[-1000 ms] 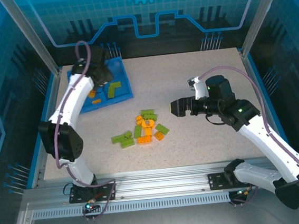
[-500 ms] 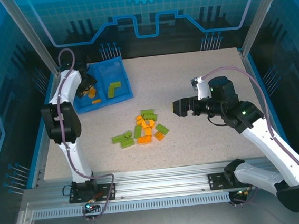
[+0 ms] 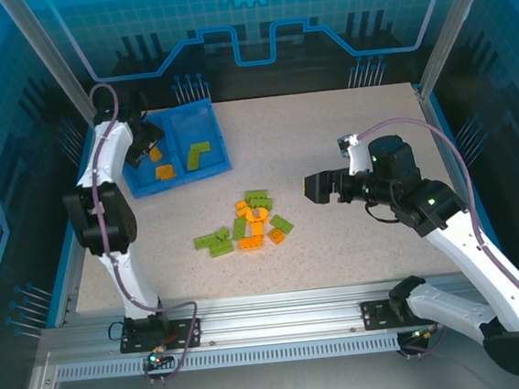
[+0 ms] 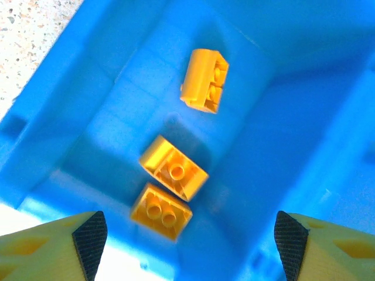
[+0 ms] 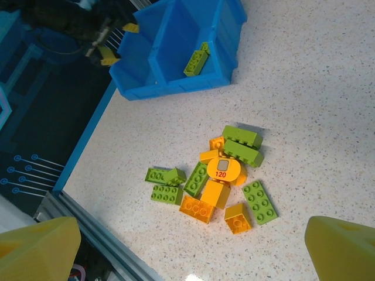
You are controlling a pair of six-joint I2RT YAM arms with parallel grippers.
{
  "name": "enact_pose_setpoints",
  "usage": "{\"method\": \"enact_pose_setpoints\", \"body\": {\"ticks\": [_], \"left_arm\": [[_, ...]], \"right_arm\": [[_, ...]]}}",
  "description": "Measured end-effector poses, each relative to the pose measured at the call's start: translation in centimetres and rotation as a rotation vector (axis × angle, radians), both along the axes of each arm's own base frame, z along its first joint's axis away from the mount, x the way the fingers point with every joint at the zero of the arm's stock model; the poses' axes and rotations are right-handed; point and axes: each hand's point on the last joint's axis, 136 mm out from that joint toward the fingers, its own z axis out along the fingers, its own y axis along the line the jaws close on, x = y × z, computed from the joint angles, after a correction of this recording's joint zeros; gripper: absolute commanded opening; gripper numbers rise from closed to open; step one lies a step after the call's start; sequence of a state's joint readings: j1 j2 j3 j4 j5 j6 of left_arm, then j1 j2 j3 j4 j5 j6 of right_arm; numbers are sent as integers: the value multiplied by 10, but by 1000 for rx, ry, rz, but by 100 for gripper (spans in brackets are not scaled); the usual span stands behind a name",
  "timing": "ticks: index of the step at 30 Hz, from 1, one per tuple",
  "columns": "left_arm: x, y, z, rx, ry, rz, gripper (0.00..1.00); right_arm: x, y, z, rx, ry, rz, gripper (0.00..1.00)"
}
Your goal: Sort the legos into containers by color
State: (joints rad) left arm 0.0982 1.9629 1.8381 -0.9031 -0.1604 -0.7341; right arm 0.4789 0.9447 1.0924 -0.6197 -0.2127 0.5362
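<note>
Top external view, nearest first: the pile (image 3: 248,223) of roughly 12 loose legos, orange and green mixed and touching, lies on the table (image 3: 357,249), nearer than the tray (image 3: 189,178). The right gripper (image 3: 307,190) hovers just past the pile on the side away from the tray, jaws wide and empty. Farther back, the left gripper (image 4: 190,237) hangs over the tray's left compartment (image 4: 117,117), jaws apart with nothing between them. 3 orange bricks (image 4: 173,167) lie loose on that floor. Green bricks (image 3: 198,152) lie in the tray's right compartment (image 3: 200,127).

The drop-off looks finished, so the left gripper should rise straight up past the tray wall before swinging out toward the pile. A low sweep could clip the rim and shift the tray. In the pile the bricks lean on one another, so an outlying one is the safest pick. With the right gripper so close to the pile, both reaching in at once risks a collision.
</note>
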Motion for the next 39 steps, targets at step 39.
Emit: {"method": "enact_pose_setpoints", "body": {"ticks": [39], "left_arm": [[-283, -178, 66, 260, -754, -1288, 99]], "right_arm": [[155, 146, -256, -598, 477, -181, 65]]}}
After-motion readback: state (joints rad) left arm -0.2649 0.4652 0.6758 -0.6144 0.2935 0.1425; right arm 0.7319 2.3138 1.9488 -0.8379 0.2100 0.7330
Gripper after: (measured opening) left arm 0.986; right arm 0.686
